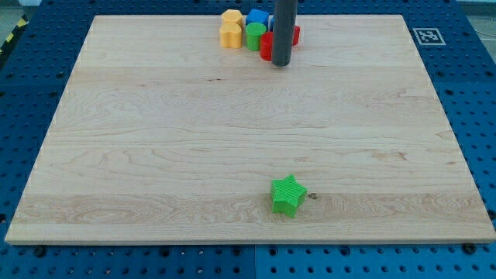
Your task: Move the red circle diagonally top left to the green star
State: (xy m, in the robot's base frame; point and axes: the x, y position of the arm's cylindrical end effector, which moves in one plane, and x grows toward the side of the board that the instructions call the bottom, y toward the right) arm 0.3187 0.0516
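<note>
A green star [287, 194] lies near the view's bottom, a little right of the middle of the wooden board [155, 155]. A cluster of blocks sits at the view's top centre. In it, red block pieces [266, 45] show on both sides of my rod; their shapes are partly hidden, so I cannot tell which one is the circle. My tip [280, 64] rests on the board at the lower edge of the cluster, touching or just in front of the red pieces.
The cluster also holds two yellow blocks [230, 35], a green block [254, 35] and two blue blocks [257, 17]. The board's top edge runs just behind the cluster. A blue perforated table [473, 93] surrounds the board.
</note>
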